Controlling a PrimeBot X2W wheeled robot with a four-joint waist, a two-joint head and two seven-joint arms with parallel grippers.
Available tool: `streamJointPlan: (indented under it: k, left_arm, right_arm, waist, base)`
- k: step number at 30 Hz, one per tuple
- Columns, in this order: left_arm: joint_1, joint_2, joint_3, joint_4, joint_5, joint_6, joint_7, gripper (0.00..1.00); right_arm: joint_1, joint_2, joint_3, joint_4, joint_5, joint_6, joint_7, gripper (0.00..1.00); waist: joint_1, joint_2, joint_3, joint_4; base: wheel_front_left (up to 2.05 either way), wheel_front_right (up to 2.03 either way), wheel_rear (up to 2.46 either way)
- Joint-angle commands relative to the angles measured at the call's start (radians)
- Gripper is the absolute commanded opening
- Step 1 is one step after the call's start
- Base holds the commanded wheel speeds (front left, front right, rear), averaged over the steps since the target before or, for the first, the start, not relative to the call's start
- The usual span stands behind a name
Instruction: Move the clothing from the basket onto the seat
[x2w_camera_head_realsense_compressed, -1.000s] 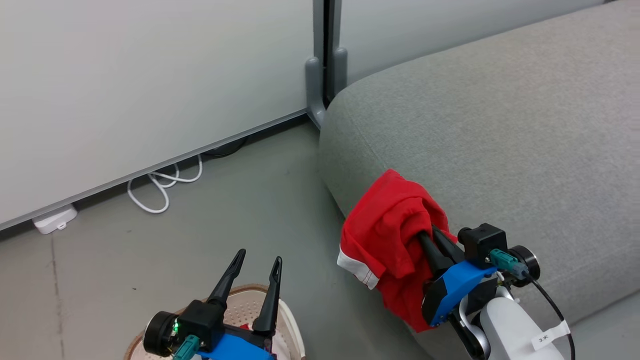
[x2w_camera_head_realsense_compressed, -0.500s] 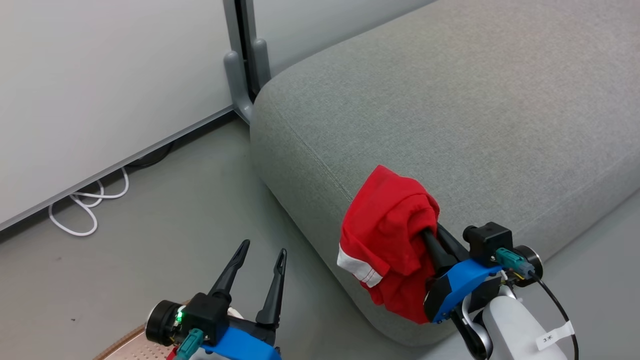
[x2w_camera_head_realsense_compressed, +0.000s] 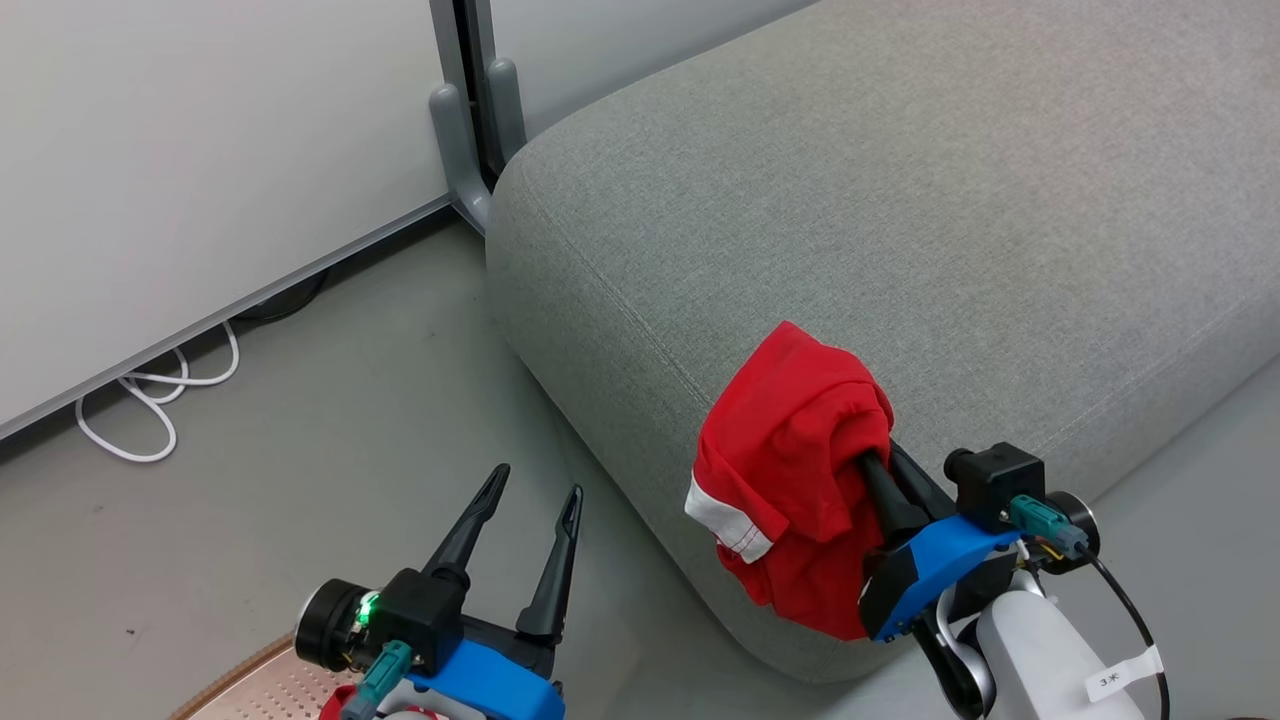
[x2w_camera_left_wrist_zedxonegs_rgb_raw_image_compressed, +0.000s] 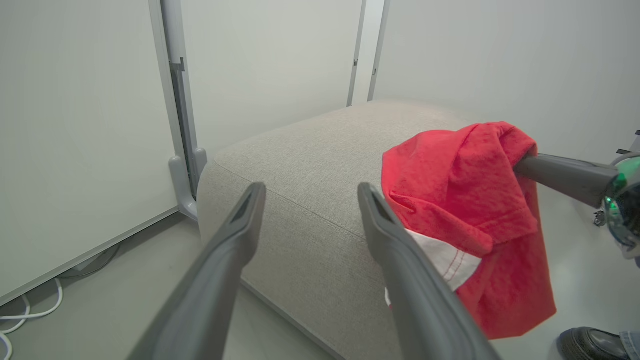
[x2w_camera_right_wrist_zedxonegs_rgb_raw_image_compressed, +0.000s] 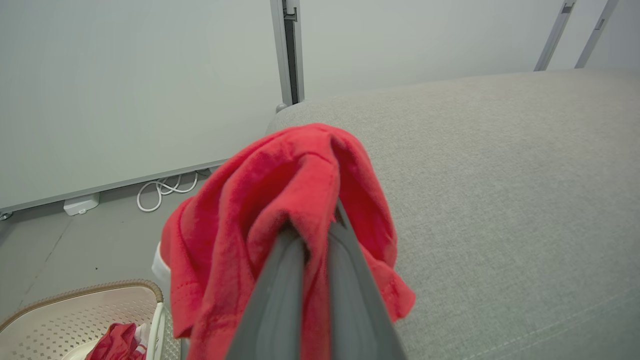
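Stretching across the upper right of the head view, the light-grey seat (x2w_camera_head_realsense_compressed: 900, 200) has a rounded near corner and a stitched seam along its front edge. Behind the seat's left end stands a pale wall panel (x2w_camera_head_realsense_compressed: 200, 150) with a grey post (x2w_camera_head_realsense_compressed: 465, 120). Left of the seat and apart from it sits the basket (x2w_camera_right_wrist_zedxonegs_rgb_raw_image_compressed: 75, 295), cream with a brown rim, with a red garment (x2w_camera_right_wrist_zedxonegs_rgb_raw_image_compressed: 117, 340) lying inside. The clothing (x2w_camera_head_realsense_compressed: 790, 470), a bunched red piece with white trim, hangs over the seat's front edge near that corner. The right gripper (x2w_camera_head_realsense_compressed: 878, 458) has its fingers pressed together, pinching this piece, tips buried in the folds. The left gripper (x2w_camera_head_realsense_compressed: 537, 480) hovers left of the seat, fingers spread, holding nothing. A white cable (x2w_camera_head_realsense_compressed: 150, 420) loops by the wall panel, left of the seat. A person's dark shoe (x2w_camera_left_wrist_zedxonegs_rgb_raw_image_compressed: 590, 342) shows before the seat's front.
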Motion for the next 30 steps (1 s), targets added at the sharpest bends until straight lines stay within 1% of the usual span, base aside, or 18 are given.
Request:
streamJointPlan:
  k: [1, 6, 9, 14, 18, 23, 27, 30]
  left_arm:
    - [-0.003, 0.004, 0.006, -0.002, -0.005, -0.007, -0.005, 1.0]
    - [0.01, 0.009, 0.016, -0.014, 0.004, -0.007, -0.005, 1.0]
    - [0.011, 0.016, 0.023, -0.028, 0.012, -0.007, -0.005, 1.0]
    - [-0.006, 0.039, 0.019, -0.057, 0.021, -0.007, -0.005, 1.0]
    - [-0.032, 0.071, 0.0, -0.08, 0.03, -0.007, -0.005, 1.0]
    - [-0.082, 0.121, -0.034, -0.118, 0.046, -0.007, -0.005, 1.0]
    - [-0.131, 0.156, -0.063, -0.16, 0.061, -0.007, -0.005, 1.0]
    - [-0.16, 0.182, -0.068, -0.192, 0.073, -0.007, -0.004, 1.0]
  right_arm:
    - [0.004, 0.0, 0.001, -0.004, 0.001, 0.0, -0.008, 0.0]
    - [-0.016, 0.0, 0.004, -0.003, 0.017, 0.0, -0.005, 0.0]
    - [-0.051, 0.0, -0.017, -0.004, 0.048, 0.0, -0.003, 0.0]
    - [-0.154, 0.0, -0.094, 0.016, 0.074, 0.0, 0.004, 0.0]
    - [-0.262, -0.005, -0.192, 0.035, 0.124, 0.0, 0.02, 0.0]
    - [-0.402, -0.074, -0.318, 0.07, 0.165, 0.0, 0.045, 0.0]
    - [-0.492, -0.16, -0.427, 0.085, 0.177, 0.0, 0.05, 0.0]
    - [-0.548, -0.203, -0.503, 0.089, 0.186, 0.0, 0.037, 0.0]
  waist:
    - [0.0, -0.0001, 0.001, 0.0]
    - [0.0, -0.0001, 0.011, 0.0]
    - [0.0, -0.0001, 0.029, -0.002]
    - [0.0, -0.0001, 0.089, 0.008]
    - [0.0, -0.0001, 0.16, 0.029]
    - [0.0, -0.0001, 0.264, 0.078]
    - [0.0, -0.0001, 0.352, 0.125]
    - [0.0, -0.0001, 0.414, 0.154]
  base:
    - [0.0, 0.0, 0.0]
    - [0.0, 0.0, 0.0]
    - [0.0, 0.0, 0.0]
    - [0.0, 0.0, 0.0]
    - [0.0, 0.0, 0.0]
    - [0.0, 0.0, 0.0]
    - [0.0, 0.0, 0.0]
    - [0.0, 0.0, 0.0]
